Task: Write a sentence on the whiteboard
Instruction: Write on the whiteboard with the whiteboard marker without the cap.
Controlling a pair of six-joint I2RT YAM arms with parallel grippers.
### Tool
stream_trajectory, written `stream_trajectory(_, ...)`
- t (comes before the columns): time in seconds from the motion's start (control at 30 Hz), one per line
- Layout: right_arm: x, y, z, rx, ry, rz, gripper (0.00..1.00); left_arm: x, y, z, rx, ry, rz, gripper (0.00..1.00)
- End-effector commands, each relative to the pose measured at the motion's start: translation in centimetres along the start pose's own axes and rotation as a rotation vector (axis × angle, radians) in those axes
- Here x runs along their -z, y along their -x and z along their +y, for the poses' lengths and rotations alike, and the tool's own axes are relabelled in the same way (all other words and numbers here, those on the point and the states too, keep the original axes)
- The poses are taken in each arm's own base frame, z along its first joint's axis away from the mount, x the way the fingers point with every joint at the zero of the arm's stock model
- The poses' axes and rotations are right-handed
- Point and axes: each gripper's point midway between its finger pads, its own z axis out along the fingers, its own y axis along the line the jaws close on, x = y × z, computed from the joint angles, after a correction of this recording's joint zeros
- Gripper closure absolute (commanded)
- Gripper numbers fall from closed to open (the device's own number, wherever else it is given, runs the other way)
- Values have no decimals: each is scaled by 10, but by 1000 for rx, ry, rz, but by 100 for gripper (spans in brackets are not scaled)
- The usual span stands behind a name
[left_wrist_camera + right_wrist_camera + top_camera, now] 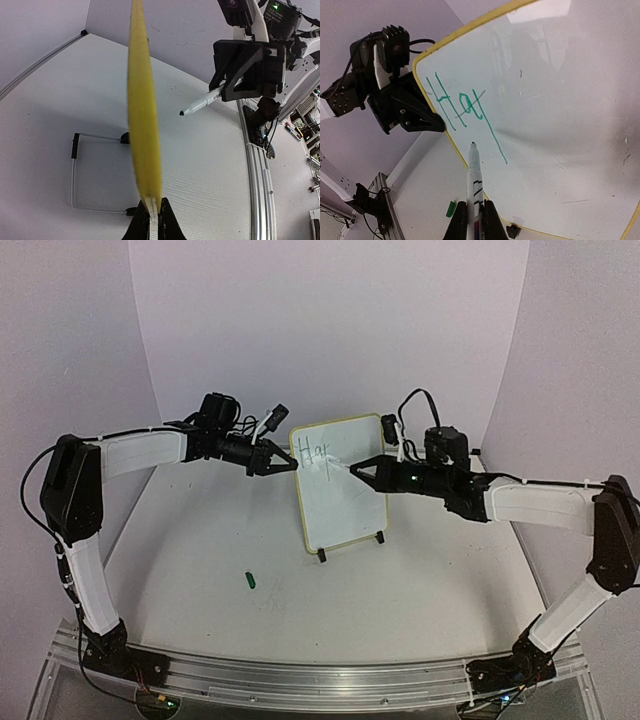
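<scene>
**Bracing and writing posture.** The board (345,495) stands upright on its feet (322,557) mid-table (200,540), its face turned toward the right arm. The left hand (283,462) is clamped on the yellow left edge, evidently to brace the board against the push of writing. The right hand (362,470) is closed around a marker (475,175) aimed at the face. The tip sits just off the surface (the gap shows in the left wrist view). The lettering (462,105) is thin, green and reads "Hap", at the upper left corner, with a long slanting tail on the p. The rest of the face is blank, so most of the sentence is unwritten. A green cap (250,580) lies on the table, well apart.
</scene>
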Motion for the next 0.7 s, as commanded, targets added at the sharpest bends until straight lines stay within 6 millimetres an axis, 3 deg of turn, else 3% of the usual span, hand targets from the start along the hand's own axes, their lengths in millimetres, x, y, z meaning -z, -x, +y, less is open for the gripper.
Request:
stream_trajectory(0.0,6,46,22,51,39,-125,100,-4,-8,0,18,-6,36,100)
stream_trajectory(0.33,-13,52,14,60,21,-124,100,-4,-10,0,21,-7,39,100)
stream_trajectory(0.67,-19,54,3,53,-25,-133,100,-4,-9,0,18,-7,38,100)
